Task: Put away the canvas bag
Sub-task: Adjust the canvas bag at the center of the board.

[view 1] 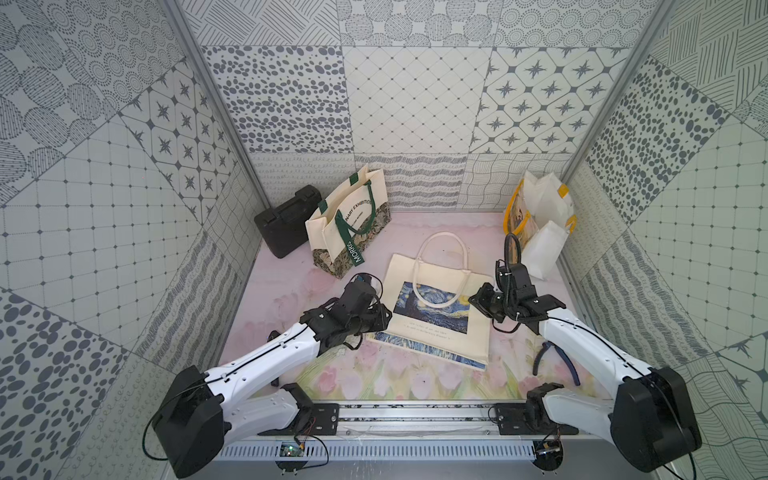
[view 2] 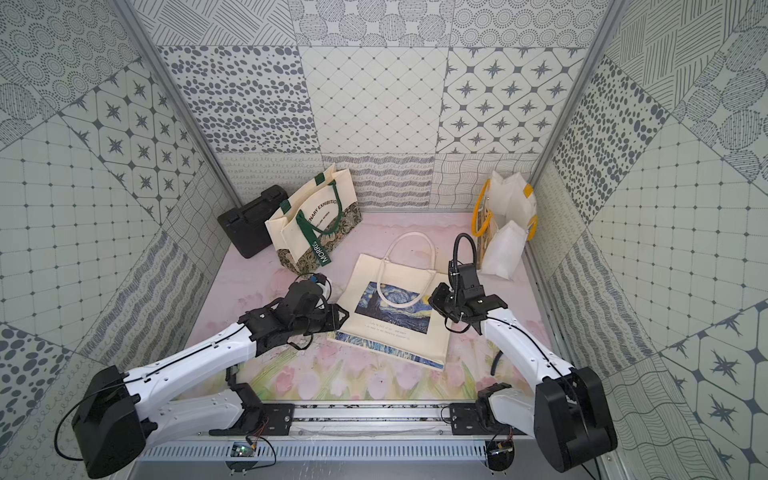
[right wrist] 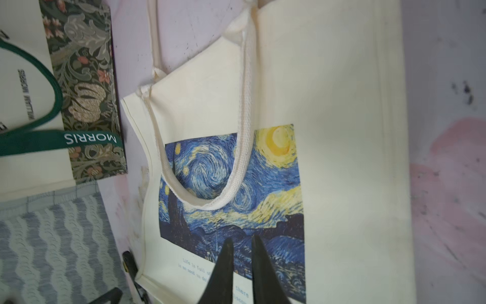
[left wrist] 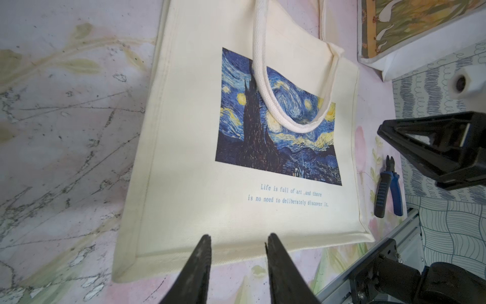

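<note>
**Two grippers flank the flat bag**

One cream bag (view 1: 432,328) lies flat at the middle of the table (view 1: 291,291), print side up, its mouth toward 12 o'clock. One handle (view 1: 432,305) has flopped back across the print. The second loops out past the mouth onto the bare surface.

The left gripper (view 1: 387,314) sits at the bag's 8 o'clock corner. In the left wrist view its jaws stand apart over the bottom hem with nothing between them. This looks like a line-up for pinching that edge.

The right gripper (view 1: 474,300) hangs over the bag's 3 o'clock side. In the right wrist view its jaws are drawn together to a thin slit above the print, and no cloth is visibly caught.

Meeting the bag from opposite sides probably serves to fold or lift limp cloth evenly, since a one-sided grip would let it sag.

A standing tote (view 1: 345,216) and a black case (view 1: 286,224) sit at 11 o'clock, white bags (view 1: 544,208) at 1 o'clock, and pliers (view 1: 557,357) at 4 o'clock. They are pushed to the rim, so the middle is free for working. The bag is not yet put away, and the pictures do not show where it is meant to go.
</note>
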